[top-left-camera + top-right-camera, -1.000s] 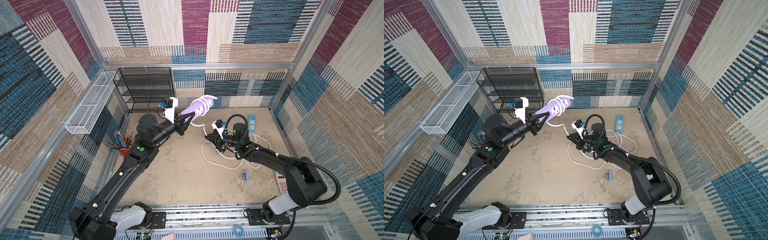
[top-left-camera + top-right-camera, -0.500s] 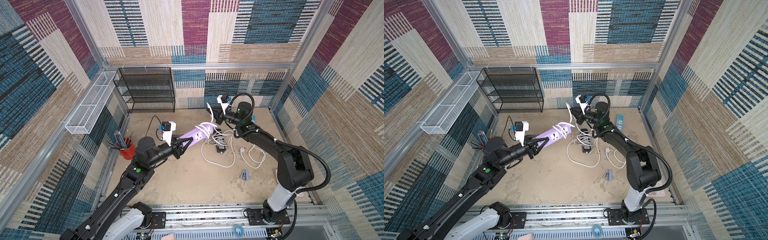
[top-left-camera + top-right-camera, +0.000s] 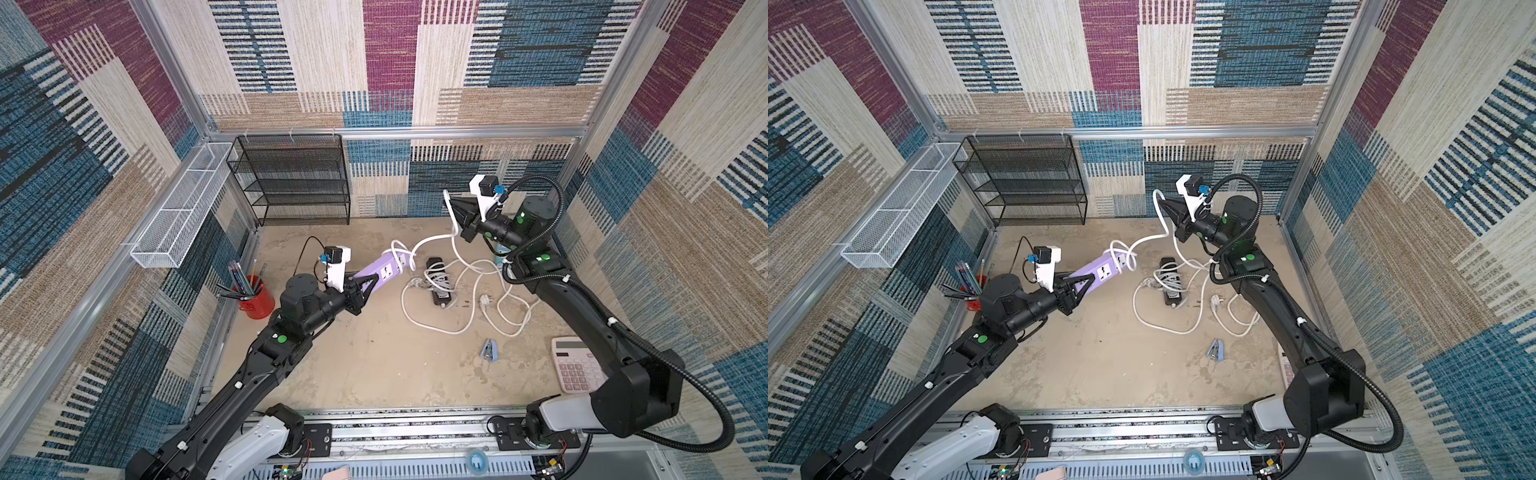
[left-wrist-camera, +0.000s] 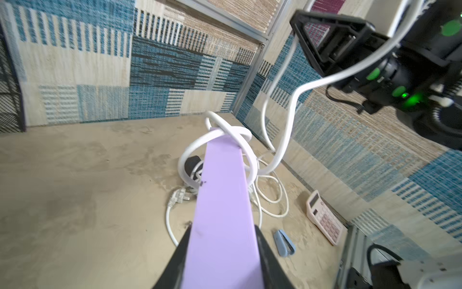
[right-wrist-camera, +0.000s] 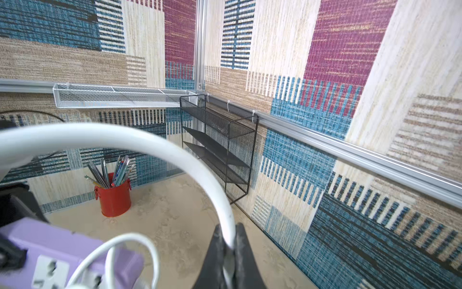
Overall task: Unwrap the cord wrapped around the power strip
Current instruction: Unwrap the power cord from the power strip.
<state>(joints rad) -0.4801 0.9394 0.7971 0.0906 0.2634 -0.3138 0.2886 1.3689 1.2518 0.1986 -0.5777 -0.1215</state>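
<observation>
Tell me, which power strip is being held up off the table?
The purple power strip, clamped in the left gripper; the black power strip lies on the table.

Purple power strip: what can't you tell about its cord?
- Wraps of the white cord on the purple power strip: too small in both top views, behind the strip's back in the left wrist view, blurred in the right wrist view.
- Its plug: loops overlap by the black power strip in both top views.
</observation>
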